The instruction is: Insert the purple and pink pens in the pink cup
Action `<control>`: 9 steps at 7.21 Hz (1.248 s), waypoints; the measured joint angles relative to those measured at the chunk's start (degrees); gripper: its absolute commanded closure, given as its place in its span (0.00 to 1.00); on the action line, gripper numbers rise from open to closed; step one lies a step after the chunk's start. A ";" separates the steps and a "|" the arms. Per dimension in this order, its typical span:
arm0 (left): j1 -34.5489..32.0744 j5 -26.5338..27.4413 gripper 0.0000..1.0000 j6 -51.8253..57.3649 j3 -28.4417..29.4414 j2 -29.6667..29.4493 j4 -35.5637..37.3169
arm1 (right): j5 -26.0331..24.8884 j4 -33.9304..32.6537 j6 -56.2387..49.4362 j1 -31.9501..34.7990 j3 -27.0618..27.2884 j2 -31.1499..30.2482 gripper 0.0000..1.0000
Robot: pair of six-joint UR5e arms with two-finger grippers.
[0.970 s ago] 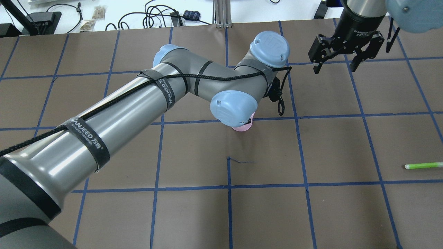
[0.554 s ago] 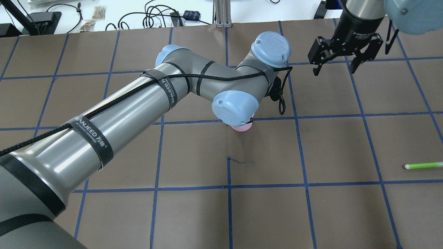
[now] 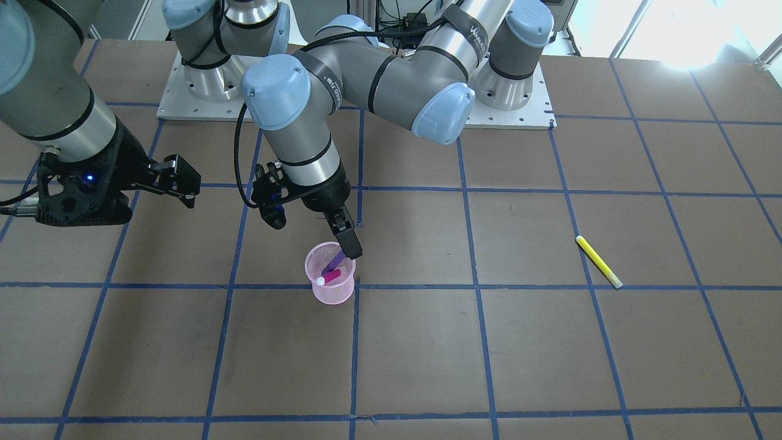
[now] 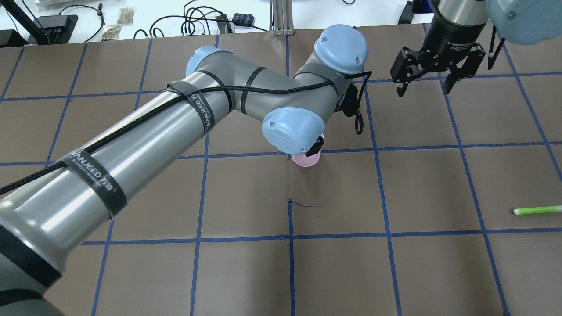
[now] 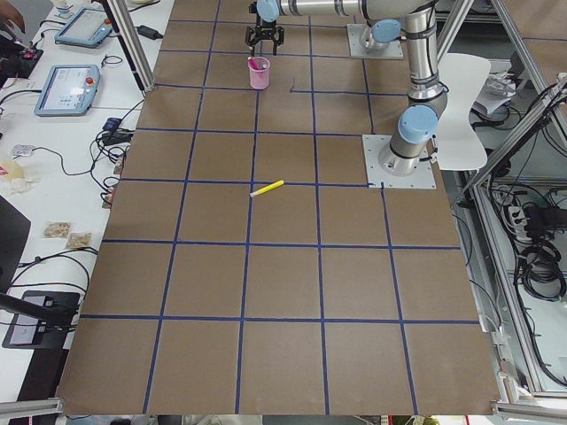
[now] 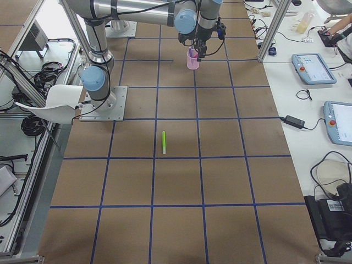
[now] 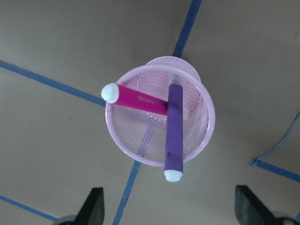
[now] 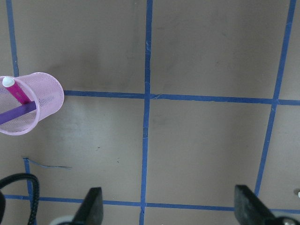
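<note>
Both arms over the brown paper-covered table [image 3: 550, 342], which was gridded with blue tape. A pink wire-mesh cup [image 7: 140, 136] stood upright on one of the tape lines near the middle of the table. Inside it leaned a purple pen [image 7: 174, 126] and a pink pen [image 7: 138, 98]. The two crossed within the cup, purple over pink, and the white end of each projected past the rim on a different side.

The left gripper [image 7: 171, 208] hung just above the cup. Its fingers were spread wide and nothing lay between them. In the front-facing view one black finger [image 3: 348, 241] reached close to the cup's rim; whether it touched the rim cannot be told.

The right gripper [image 4: 424, 87] hovered over bare table, well apart from the cup, toward the far edge in the overhead view. Its fingers were likewise spread and held nothing.

A yellow marker and a green marker [image 3: 599, 261] lay flat on the table, well apart from the cup and from both grippers.
</note>
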 measured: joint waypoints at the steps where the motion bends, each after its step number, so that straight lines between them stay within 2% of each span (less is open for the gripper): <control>1: 2.07 -0.12 0.00 -0.51 -0.19 2.59 0.00 | -0.03 0.00 0.56 0.06 -0.10 -0.17 0.00; 4: 11.23 -0.53 0.00 -1.96 -1.51 12.32 -0.28 | 0.07 0.53 5.25 1.10 -0.76 -1.27 0.00; 5: 14.67 -0.88 0.03 -2.92 -3.40 15.42 -0.46 | 0.08 0.80 6.13 1.91 -0.84 -2.15 0.00; 7: 21.00 -3.04 0.02 -12.09 -9.54 22.08 -0.36 | 0.00 1.05 8.32 4.16 -0.71 -3.15 0.00; 9: 25.91 -9.66 0.00 -25.59 -13.31 26.40 -1.23 | -1.68 1.74 9.12 5.34 -0.99 -3.31 0.00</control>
